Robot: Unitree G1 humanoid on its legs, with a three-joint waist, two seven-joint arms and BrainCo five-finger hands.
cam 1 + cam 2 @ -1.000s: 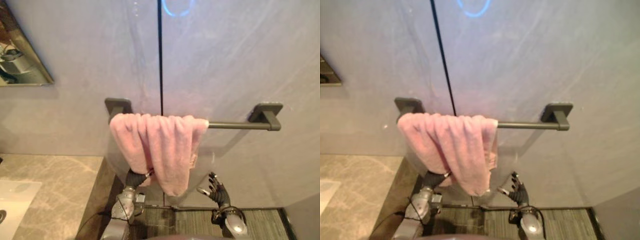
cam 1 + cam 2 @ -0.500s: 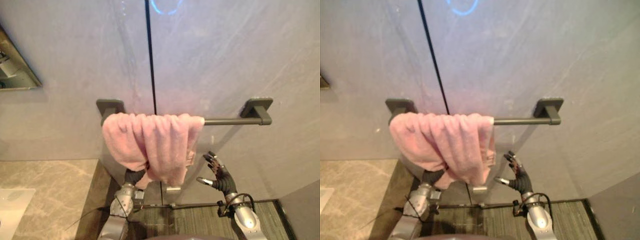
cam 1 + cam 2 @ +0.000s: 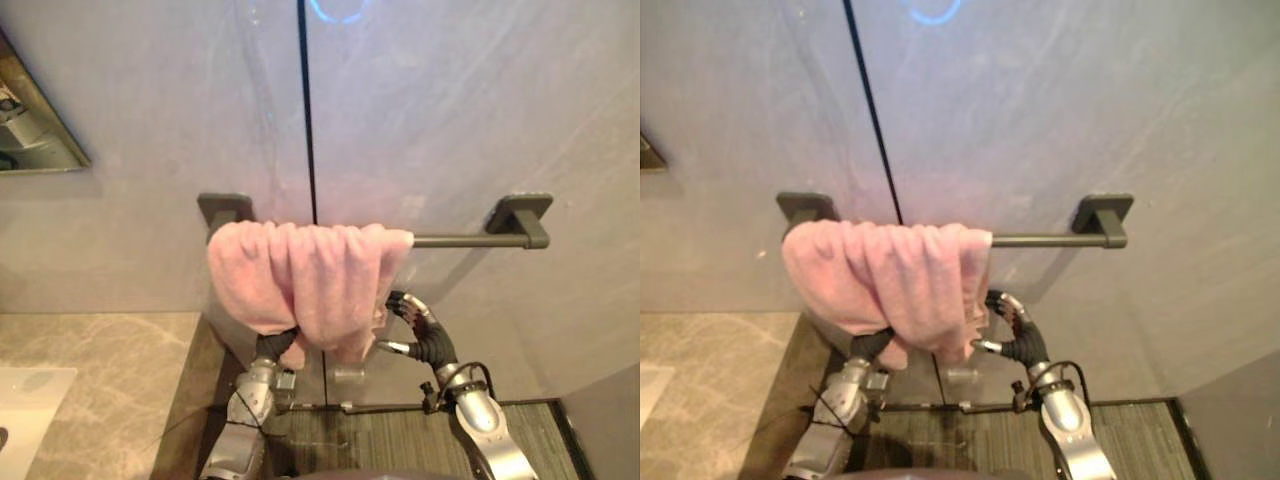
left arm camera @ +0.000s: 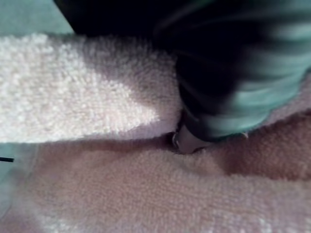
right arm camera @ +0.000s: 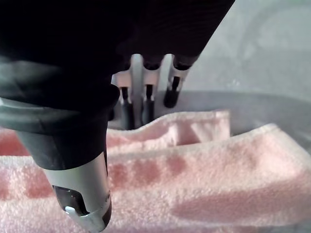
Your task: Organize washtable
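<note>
one fluffy pink towel [image 3: 310,280] hangs bunched on a dark bar [image 3: 470,240]. right robot hand [image 3: 418,330], loosely spread, sits at its right edge; left robot hand [image 3: 274,344] hides beneath, grip unclear.

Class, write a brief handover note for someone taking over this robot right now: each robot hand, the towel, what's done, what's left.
Hands: the left robot hand is buried under the towel's lower folds; its grip is unclear. The right robot hand is open at the towel's right edge, fingers behind it, thumb in front.
Things: the towel hangs over the left half of the rail, bunched and uneven.
Done: the towel is on the rail.
Left: probably spread it flat and even along the rail.
</note>
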